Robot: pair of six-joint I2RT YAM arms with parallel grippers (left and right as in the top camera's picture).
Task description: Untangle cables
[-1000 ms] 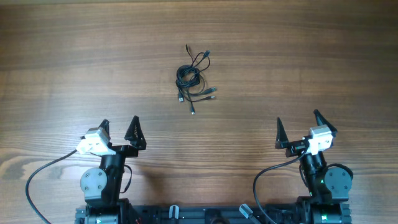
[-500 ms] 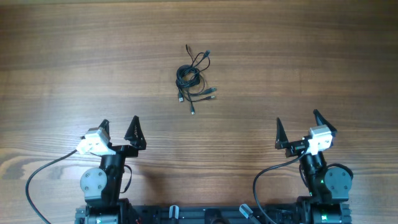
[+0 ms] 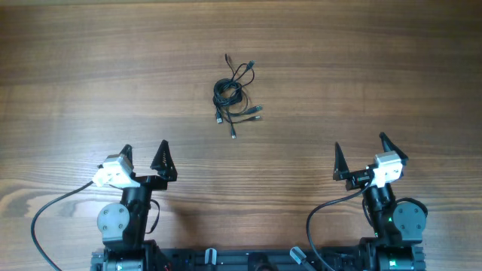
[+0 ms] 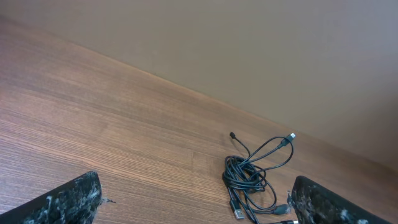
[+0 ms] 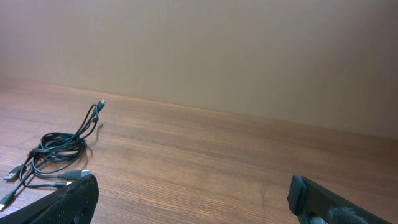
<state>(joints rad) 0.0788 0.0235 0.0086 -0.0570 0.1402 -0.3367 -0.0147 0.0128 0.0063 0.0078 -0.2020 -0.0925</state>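
Cables (image 3: 235,94) lie in one small tangled bundle on the wooden table (image 3: 392,60), at its far middle part, well apart from both grippers. Several plug ends stick out of the bundle. Left gripper (image 3: 144,149) has its fingers spread wide and holds nothing. Right gripper (image 3: 360,143) is spread wide too, empty, touching no cable.

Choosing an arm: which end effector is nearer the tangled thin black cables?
Left. The left end effector sits below-left of the thin black cables; the right end effector, farther, below-right.
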